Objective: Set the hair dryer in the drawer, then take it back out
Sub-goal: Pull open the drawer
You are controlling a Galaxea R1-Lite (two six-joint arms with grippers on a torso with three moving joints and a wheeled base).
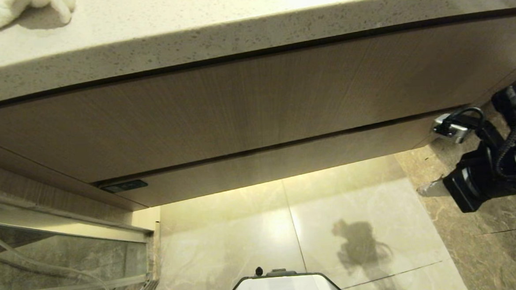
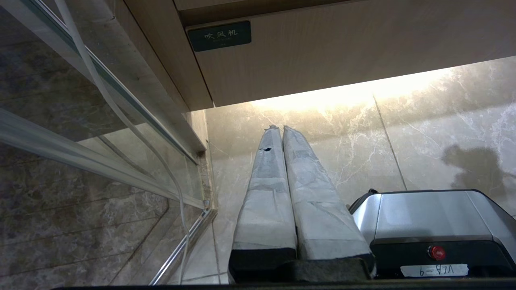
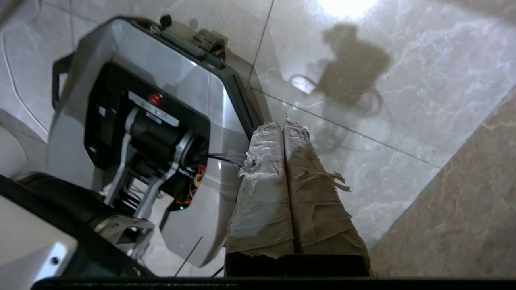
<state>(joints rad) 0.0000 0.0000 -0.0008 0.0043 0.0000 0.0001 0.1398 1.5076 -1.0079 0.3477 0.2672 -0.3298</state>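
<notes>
The wide grey-brown wood-grain drawer (image 1: pixel 285 159) sits closed at twelve o'clock; both the left gripper (image 2: pixel 282 129) and right gripper (image 3: pixel 284 125) are pressed together, empty, probably approaching.

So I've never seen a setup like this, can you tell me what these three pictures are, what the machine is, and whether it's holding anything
This is a wheeled robot with two arms. One picture looks down from its head at a closed wood-grain drawer under a speckled countertop, where a white towel lies. The other two come from cameras on its wrists. The left gripper hangs above the tiled floor beside the robot's grey base, near a dark label on the drawer front. The right gripper points at the floor too. Both pairs of taped fingers are shut and hold nothing. No hair dryer shows.
</notes>
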